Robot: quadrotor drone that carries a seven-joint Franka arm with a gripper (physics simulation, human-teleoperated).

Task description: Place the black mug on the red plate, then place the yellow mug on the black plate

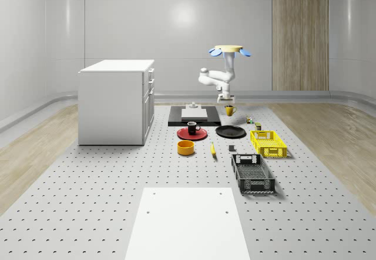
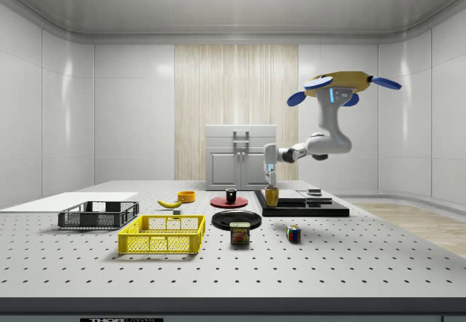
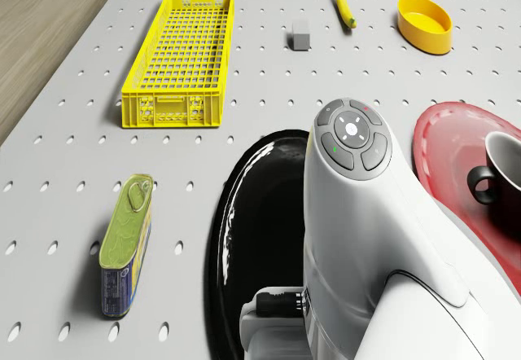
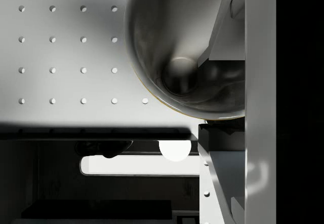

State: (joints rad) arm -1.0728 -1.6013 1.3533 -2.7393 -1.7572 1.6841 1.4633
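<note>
Your drone (image 1: 230, 50) hovers above the far part of the perforated grey tabletop (image 1: 88, 201), behind the plates. Its smooth white arm (image 2: 320, 143) bends down so the jaws (image 1: 227, 99) sit on the glossy yellow mug (image 1: 230, 110). In the wrist view the mug's round, shadowed interior (image 4: 182, 77) lies right against one finger (image 4: 260, 82), so the jaws look closed on its rim. In the side view that mug hangs just clear of the tabletop, beside the flat black slab (image 2: 302, 205) and just behind the shiny round black plate (image 1: 230, 132). The black mug (image 1: 192, 127) stands upright on the red plate (image 1: 192, 134), handle showing in the drone view.
</note>
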